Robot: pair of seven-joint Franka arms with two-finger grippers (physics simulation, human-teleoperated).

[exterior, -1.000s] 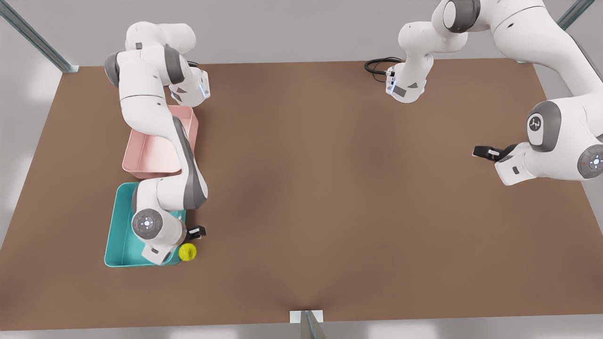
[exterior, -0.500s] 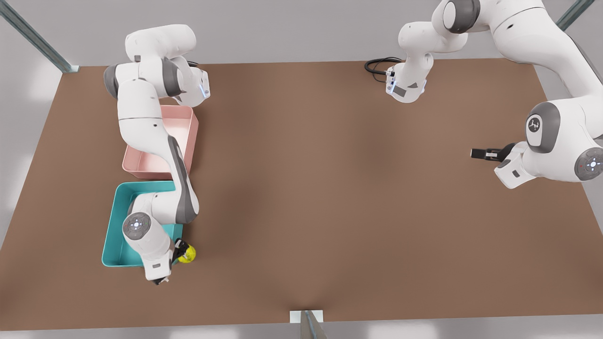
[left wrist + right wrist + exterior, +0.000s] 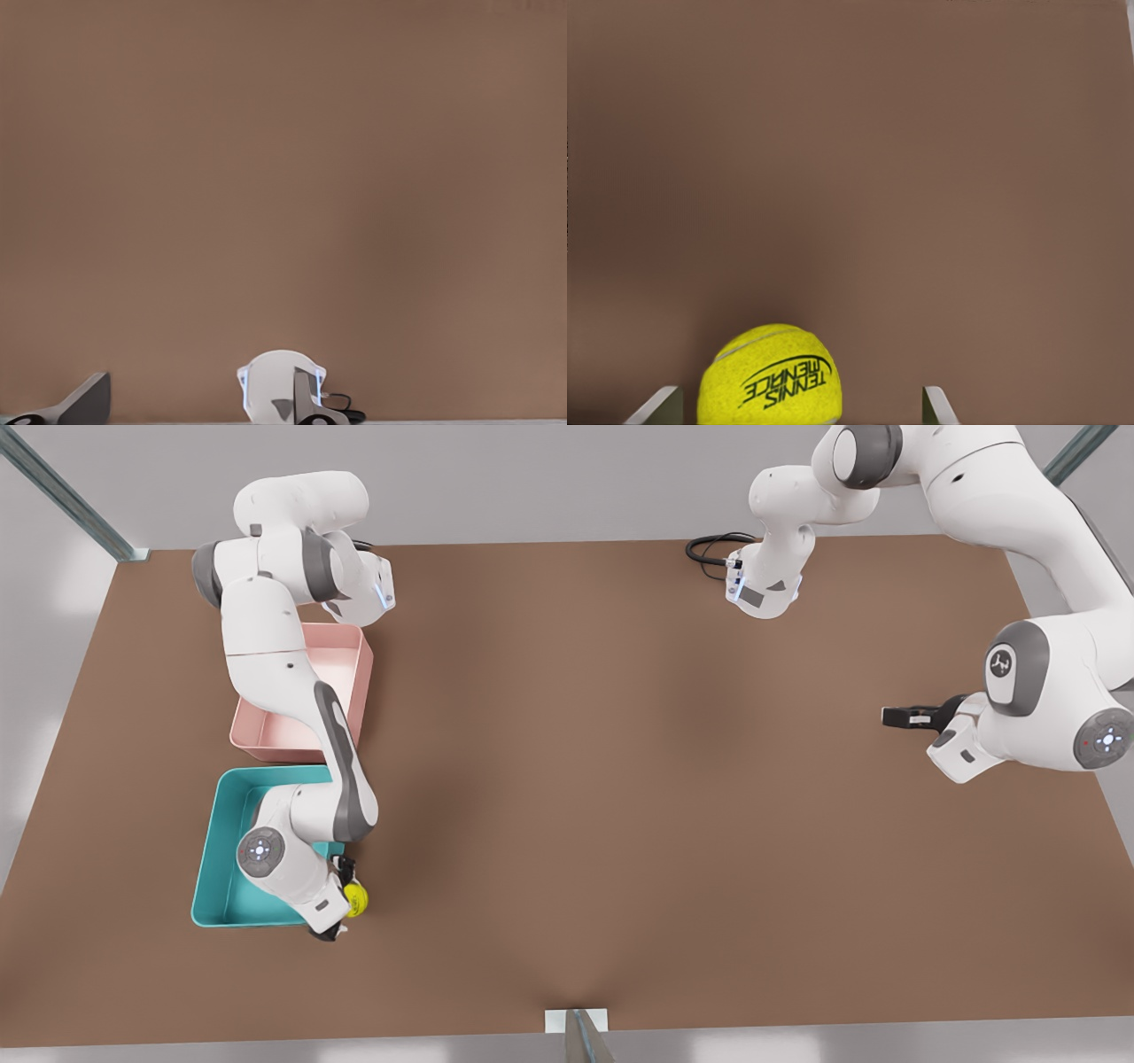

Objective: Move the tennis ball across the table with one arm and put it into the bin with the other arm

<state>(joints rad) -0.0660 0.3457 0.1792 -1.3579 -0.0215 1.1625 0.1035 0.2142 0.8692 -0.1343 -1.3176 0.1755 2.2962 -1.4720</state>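
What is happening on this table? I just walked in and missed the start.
The right gripper is down at the tennis ball, fingers open on either side of it. The ball lies on the table just outside the teal bin, not yet in it. A pink tray sits beside the bin. The left gripper waits, hovering across the table.

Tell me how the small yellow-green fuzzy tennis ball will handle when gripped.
The yellow-green fuzzy tennis ball is round, so it would probably roll if nudged. Its felt likely grips well. The right gripper brackets it, fingers apart.
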